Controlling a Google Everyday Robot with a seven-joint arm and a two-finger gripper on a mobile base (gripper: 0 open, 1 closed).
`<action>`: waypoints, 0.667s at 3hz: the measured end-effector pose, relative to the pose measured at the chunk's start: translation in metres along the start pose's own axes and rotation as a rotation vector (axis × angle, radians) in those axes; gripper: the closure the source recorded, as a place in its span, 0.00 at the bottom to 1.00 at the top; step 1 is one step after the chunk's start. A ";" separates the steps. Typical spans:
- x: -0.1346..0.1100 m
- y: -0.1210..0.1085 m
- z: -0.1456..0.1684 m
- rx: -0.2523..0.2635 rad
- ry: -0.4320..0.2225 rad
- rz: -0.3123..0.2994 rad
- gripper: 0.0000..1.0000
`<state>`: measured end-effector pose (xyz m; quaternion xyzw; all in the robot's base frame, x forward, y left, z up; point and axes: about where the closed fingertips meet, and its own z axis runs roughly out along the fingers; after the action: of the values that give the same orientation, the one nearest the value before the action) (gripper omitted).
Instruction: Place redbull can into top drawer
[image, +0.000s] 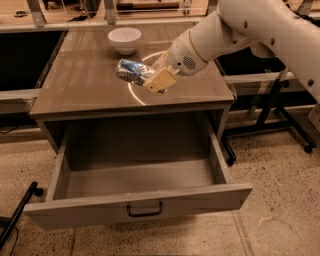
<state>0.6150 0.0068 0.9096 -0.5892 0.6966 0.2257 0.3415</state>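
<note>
While the top drawer (200, 196) stands pulled open in the lower frame, the gripper (150, 79) hangs over the table (80, 92) at upper centre, its fingers (161, 80) pinching the redbull can (129, 71), held tilted just below the white bowl (124, 39)

1. The gripper (154, 80) hangs over the middle of the cabinet's surface (80, 95), its jaws clamped on the redbull can (129, 71), which lies tilted on its side.
2. The top drawer (200, 197) stands pulled open below.
3. A white bowl (124, 39) sits farther back on the surface, apart from the can.
</note>
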 end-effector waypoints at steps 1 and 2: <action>0.009 0.024 0.008 -0.038 0.015 -0.023 1.00; 0.033 0.078 0.023 -0.089 0.043 -0.058 1.00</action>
<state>0.5416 0.0168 0.8631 -0.6283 0.6758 0.2338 0.3065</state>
